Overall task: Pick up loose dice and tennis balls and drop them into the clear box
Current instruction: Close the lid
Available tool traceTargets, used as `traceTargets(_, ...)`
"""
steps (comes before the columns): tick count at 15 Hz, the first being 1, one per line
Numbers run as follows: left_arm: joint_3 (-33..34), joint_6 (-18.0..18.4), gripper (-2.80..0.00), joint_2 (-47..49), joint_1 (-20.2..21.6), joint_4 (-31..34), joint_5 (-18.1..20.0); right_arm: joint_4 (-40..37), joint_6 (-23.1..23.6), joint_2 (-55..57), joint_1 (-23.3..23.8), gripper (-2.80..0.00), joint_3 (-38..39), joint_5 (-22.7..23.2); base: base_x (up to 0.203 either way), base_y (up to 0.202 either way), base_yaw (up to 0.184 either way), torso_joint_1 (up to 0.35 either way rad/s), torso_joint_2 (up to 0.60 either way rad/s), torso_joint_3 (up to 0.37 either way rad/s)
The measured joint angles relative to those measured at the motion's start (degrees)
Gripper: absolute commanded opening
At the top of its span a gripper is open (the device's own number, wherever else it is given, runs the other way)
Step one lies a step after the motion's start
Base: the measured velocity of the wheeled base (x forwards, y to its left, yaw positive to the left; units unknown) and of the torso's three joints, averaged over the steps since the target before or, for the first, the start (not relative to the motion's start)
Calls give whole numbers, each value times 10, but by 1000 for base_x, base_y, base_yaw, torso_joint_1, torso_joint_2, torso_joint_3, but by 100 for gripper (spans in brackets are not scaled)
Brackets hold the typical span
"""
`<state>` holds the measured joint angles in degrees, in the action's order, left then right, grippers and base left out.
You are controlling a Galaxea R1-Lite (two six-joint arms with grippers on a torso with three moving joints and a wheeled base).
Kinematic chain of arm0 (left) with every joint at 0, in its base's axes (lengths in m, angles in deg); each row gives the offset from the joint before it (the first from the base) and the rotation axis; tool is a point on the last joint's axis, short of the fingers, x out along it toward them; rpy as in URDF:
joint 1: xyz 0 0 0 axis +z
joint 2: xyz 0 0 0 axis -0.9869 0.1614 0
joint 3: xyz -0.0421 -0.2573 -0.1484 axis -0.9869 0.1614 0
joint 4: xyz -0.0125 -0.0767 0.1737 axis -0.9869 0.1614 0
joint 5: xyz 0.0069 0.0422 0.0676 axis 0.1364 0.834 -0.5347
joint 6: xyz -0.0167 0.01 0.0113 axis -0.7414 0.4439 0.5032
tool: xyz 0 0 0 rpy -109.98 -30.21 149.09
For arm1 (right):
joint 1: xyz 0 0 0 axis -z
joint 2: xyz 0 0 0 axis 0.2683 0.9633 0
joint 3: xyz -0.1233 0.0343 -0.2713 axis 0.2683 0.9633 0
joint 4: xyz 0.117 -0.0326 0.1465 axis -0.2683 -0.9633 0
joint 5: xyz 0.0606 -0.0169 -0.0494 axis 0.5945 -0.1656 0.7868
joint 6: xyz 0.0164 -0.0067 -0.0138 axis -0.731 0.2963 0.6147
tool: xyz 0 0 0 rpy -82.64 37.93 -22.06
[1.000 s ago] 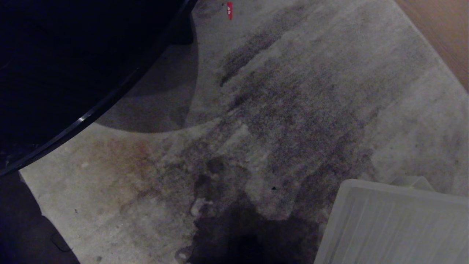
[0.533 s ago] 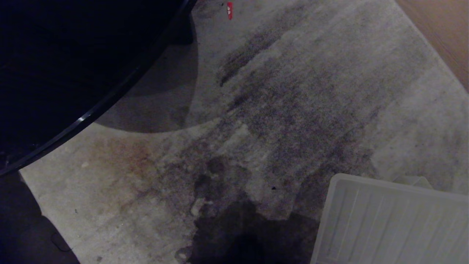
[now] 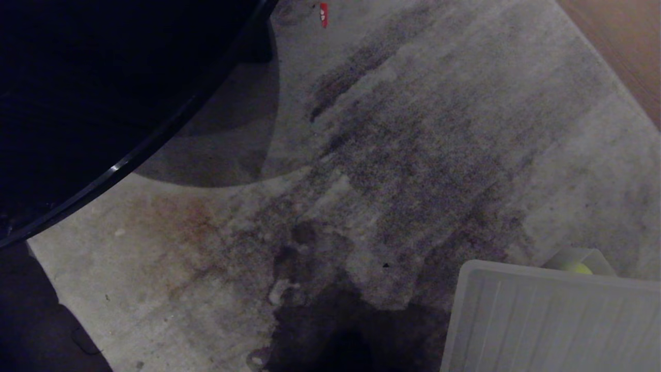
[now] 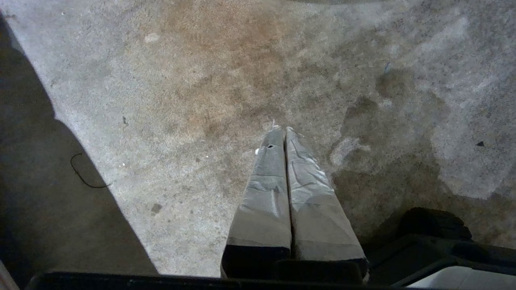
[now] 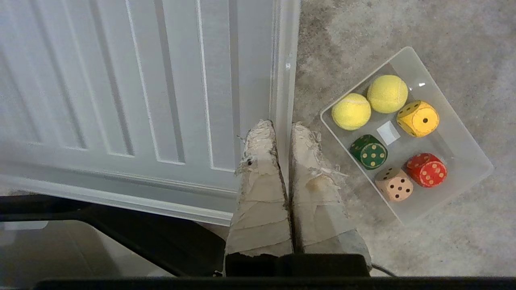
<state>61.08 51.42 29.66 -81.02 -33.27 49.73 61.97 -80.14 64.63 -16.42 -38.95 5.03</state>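
inside the clear box (image 5: 451, 133) sit two tennis balls (image 5: 351, 111) and four dice (image 5: 418, 119); the right gripper (image 5: 282, 131) pinches the ribbed lid (image 5: 121, 88), and the left gripper (image 4: 281, 131) is closed, empty.

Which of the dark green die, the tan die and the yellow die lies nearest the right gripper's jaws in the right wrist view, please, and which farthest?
From the right gripper, all in the clear box:
1. Dark green die, by the near wall.
2. Tan die, beside the red one.
3. Yellow die, by the far wall.

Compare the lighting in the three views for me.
Head view: dim and grainy, rug murky, table almost black. Left wrist view: brighter, a hard-edged shadow across the rug. Right wrist view: brightest, even light, box and lid clear, a small glint on the box rim.
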Motion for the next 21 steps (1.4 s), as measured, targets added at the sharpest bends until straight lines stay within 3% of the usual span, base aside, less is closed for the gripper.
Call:
traceTargets(13,0,3,-280,0,0,0,1,-1,0,0,0,-280,0,0,0,0,0,0,0,0)
traceTargets(21,0,0,-280,0,0,0,0,-1,1,1,0,-280,0,0,-172,0,-1,1,4,3)
